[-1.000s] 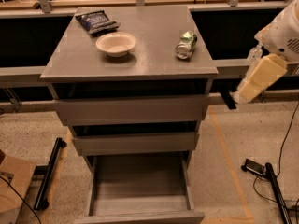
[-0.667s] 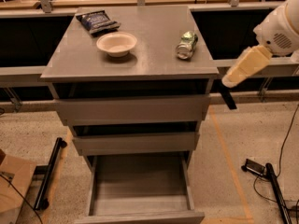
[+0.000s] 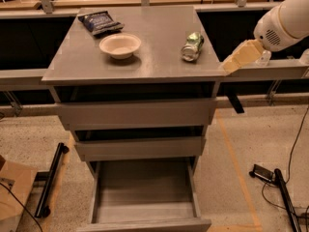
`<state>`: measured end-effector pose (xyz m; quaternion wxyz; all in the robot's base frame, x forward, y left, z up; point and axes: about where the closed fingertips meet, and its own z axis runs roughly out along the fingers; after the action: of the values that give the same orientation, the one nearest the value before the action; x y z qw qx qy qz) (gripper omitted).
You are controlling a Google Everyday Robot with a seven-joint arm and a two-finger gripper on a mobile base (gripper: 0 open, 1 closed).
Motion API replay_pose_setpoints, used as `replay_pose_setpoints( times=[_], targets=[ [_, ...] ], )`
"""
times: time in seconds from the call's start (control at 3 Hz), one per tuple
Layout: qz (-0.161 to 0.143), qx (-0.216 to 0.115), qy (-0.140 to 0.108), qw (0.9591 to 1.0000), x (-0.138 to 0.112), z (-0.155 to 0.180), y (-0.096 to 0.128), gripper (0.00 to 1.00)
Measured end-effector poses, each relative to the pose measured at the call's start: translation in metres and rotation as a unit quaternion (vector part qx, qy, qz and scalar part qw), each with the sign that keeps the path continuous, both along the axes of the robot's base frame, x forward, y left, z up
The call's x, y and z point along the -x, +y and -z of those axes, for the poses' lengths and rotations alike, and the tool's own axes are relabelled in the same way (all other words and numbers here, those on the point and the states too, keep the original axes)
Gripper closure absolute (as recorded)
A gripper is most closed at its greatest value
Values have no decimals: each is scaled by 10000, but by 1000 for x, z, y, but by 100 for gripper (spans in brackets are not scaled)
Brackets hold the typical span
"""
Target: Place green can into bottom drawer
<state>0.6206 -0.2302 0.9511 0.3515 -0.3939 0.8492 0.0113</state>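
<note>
The green can (image 3: 192, 46) lies on its side on the grey cabinet top (image 3: 154, 66), near the right edge. My gripper (image 3: 231, 65) hangs at the cabinet's right edge, well above the top. It is a short way right of the can and a little nearer than it, and does not touch it. The white arm (image 3: 285, 21) reaches in from the upper right. The bottom drawer (image 3: 145, 224) is pulled out below the two upper drawers, and its grey inside shows nothing in it.
A white bowl (image 3: 120, 45) and a dark blue chip bag (image 3: 100, 22) lie on the left half of the cabinet top. A grey rail (image 3: 280, 69) runs behind the gripper. Cables and a black stand (image 3: 275, 182) lie on the floor at right, a black bar (image 3: 53, 178) at left.
My gripper has moved to the left, from right of the cabinet to the right edge of the top, closer to the can. The can has not moved.
</note>
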Motion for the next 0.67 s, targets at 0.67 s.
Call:
replay_pose_setpoints(
  times=[0.67],
  targets=[
    [164,-503,186,9984,-48,23,22,0]
  ],
)
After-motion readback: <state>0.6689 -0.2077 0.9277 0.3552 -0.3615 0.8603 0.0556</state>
